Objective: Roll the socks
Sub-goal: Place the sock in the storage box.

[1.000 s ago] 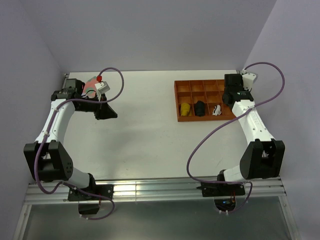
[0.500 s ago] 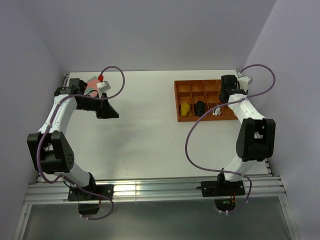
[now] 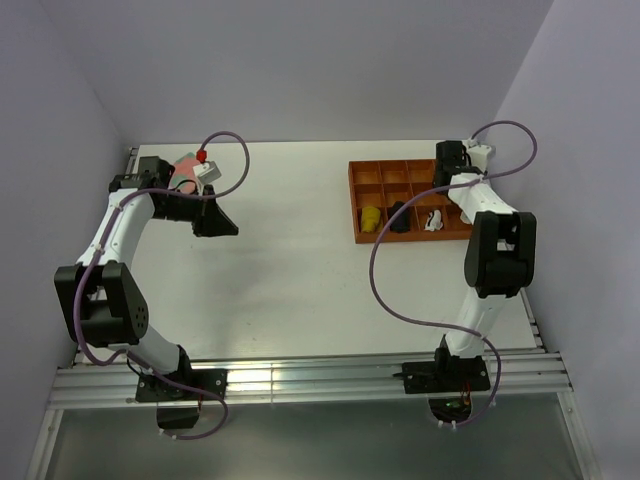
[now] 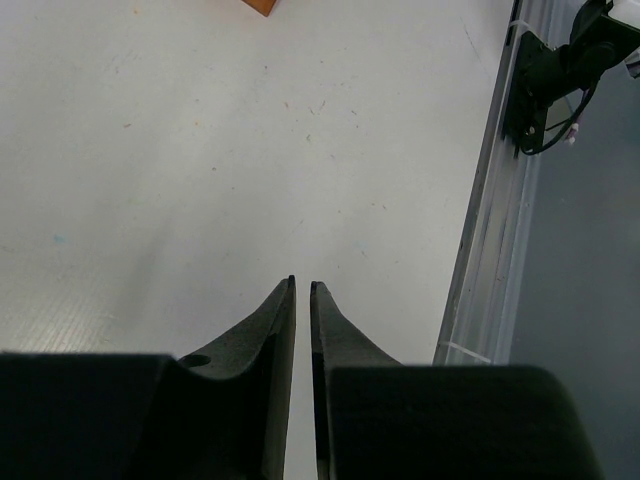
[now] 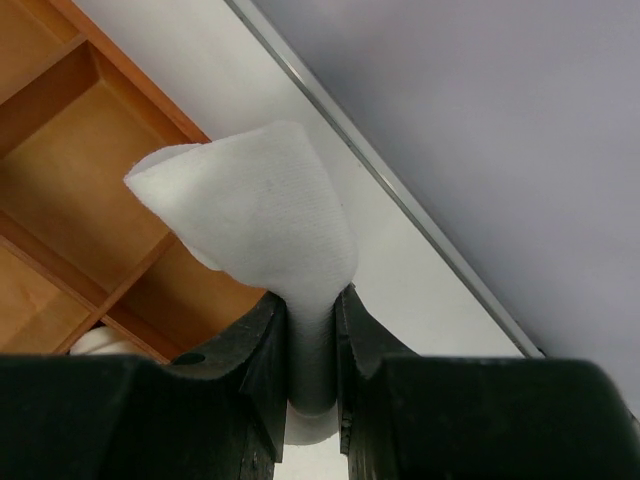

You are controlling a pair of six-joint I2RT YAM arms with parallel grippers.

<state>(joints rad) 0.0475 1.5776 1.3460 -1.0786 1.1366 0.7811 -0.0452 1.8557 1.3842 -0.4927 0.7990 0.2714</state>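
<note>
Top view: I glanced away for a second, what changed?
The right gripper, clamped on a white sock, lowered toward the tray as its elbow swung inward. The left gripper and the bundles in the tray stayed put.

Plain white sock [image 5: 250,215] hangs pinched between the right fingers [image 5: 262,360], loose end fanning over the orange tray [image 5: 70,190]; a white bundle with black marks [image 3: 432,220] sits in its near row

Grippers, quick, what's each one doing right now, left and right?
Left gripper: closed, holding nothing.
Right gripper: closed on a white sock.
</note>
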